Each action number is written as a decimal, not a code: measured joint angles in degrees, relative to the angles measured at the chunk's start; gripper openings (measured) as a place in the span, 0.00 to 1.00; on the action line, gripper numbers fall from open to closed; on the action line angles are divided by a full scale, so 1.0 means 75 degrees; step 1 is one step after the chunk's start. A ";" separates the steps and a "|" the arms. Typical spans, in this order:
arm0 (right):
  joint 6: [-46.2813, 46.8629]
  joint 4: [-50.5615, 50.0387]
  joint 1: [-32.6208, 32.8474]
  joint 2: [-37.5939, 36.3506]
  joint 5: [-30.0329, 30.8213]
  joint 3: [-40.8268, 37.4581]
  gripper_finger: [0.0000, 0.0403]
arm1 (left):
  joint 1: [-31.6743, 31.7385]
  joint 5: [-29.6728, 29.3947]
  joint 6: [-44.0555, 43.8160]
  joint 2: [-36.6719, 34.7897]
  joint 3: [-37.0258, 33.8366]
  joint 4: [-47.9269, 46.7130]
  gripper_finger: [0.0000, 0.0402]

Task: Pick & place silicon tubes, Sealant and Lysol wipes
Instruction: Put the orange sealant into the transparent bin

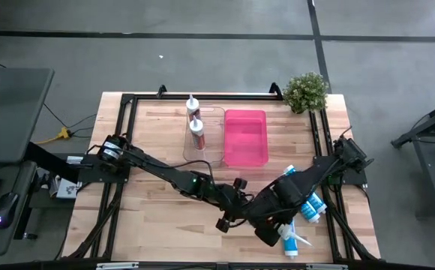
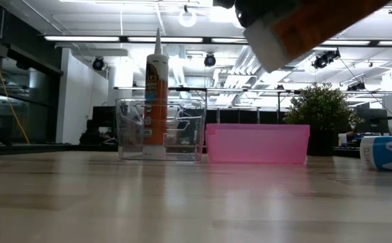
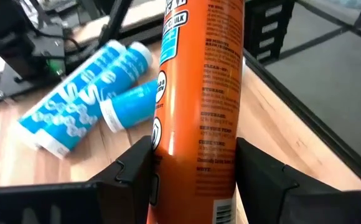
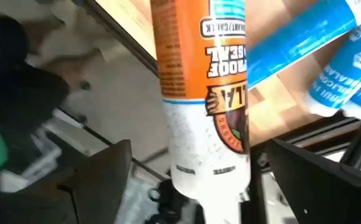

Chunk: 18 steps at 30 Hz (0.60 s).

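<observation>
An orange sealant tube (image 3: 199, 93) hangs tilted above the table near its front edge, its white end (image 2: 267, 40) lowest in the low view. My left gripper (image 3: 193, 168) is shut on its barrel. My right gripper (image 4: 208, 180) stands open, one finger on either side of the tube's white end (image 4: 208, 143), with a gap on both sides. Several blue silicone tubes (image 1: 311, 206) lie on the table at the front right. Two more sealant tubes (image 1: 195, 127) stand upright in a clear bin (image 1: 216, 154). Lysol wipes are out of view. My left gripper pinches the orange tube's barrel (image 3: 168, 158) between its two fingers (image 3: 134, 171), one on each side. The fingers lie across the tube and come at it slanting downward from the table's left. The tube is lifted clear of the table and tilted.
A pink bin (image 1: 245, 137) sits next to the clear bin at the table's far middle. A small potted plant (image 1: 305, 91) stands at the far right corner. The black frame rails (image 1: 330, 217) run beside the blue tubes at the right edge.
</observation>
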 joint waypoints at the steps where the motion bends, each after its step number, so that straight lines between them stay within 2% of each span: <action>1: 0.0176 0.0018 0.0023 -0.0120 0.0122 0.0000 0.92 | 0.0003 -0.0006 0.0004 -0.0009 0.0007 0.0054 0.41; 7: 0.1465 0.0027 0.0374 -0.1057 0.1581 -0.0006 0.88 | 0.0150 -0.0020 -0.0224 -0.0024 0.0009 0.0215 0.41; 14: 0.3227 0.0258 0.1550 -0.2267 0.4904 -0.0009 0.84 | 0.0797 0.0678 -0.1113 -0.0323 0.0020 0.0494 0.41; 16: 0.3347 0.0271 0.1913 -0.2459 0.5834 -0.0010 0.83 | 0.0954 0.0851 -0.1220 -0.0520 0.0038 0.0750 0.41; 18: 0.3306 0.0256 0.2154 -0.2580 0.6389 -0.0012 0.83 | 0.1083 0.1020 -0.1297 -0.0722 0.0034 0.0824 0.41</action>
